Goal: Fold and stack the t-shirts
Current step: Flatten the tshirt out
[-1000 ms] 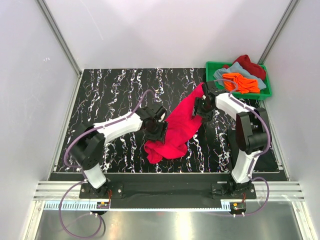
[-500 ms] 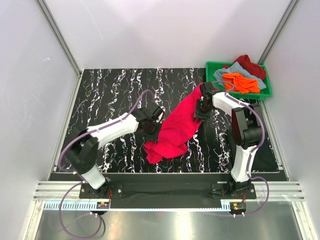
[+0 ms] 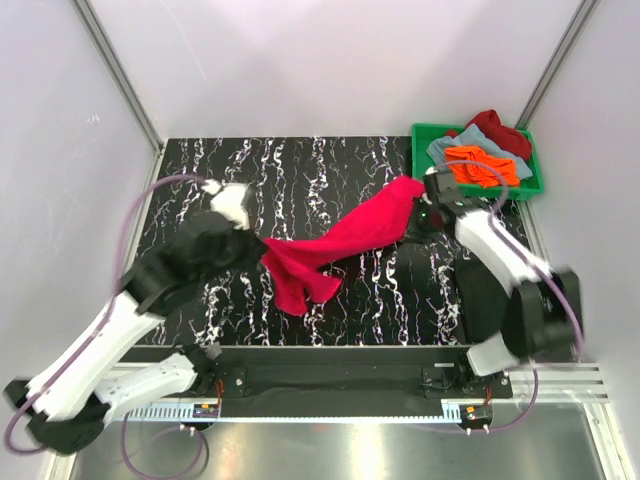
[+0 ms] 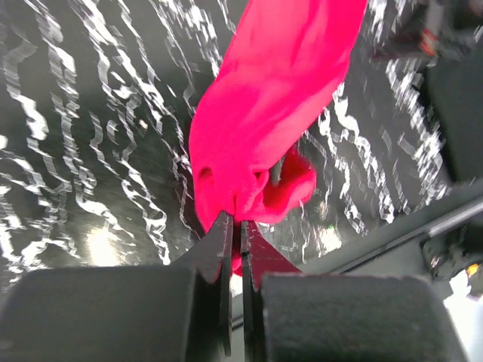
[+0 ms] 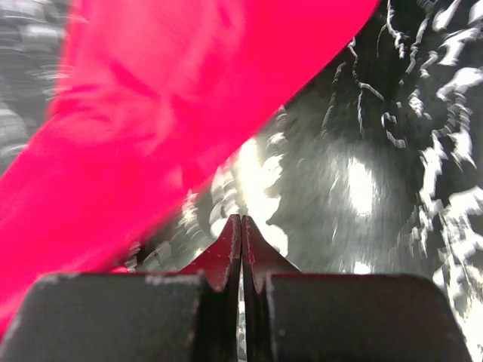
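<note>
Well left of the green plastic crate (image 3: 417, 145), the left end effector (image 4: 235, 224) pinches the bright pinkish-red cloth t-shirt (image 3: 340, 240), which stretches across the black marbled tabletop (image 3: 250, 170) toward the crate. By the crate's near-left corner the right end effector (image 5: 241, 219) is closed tight; whether it grips cloth is unclear. Orange, grey-blue and dark red t-shirts (image 3: 480, 165) lie in the crate.

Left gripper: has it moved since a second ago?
Yes. The left gripper has swung left, farther from the green crate, stretching the pink shirt out.
</note>
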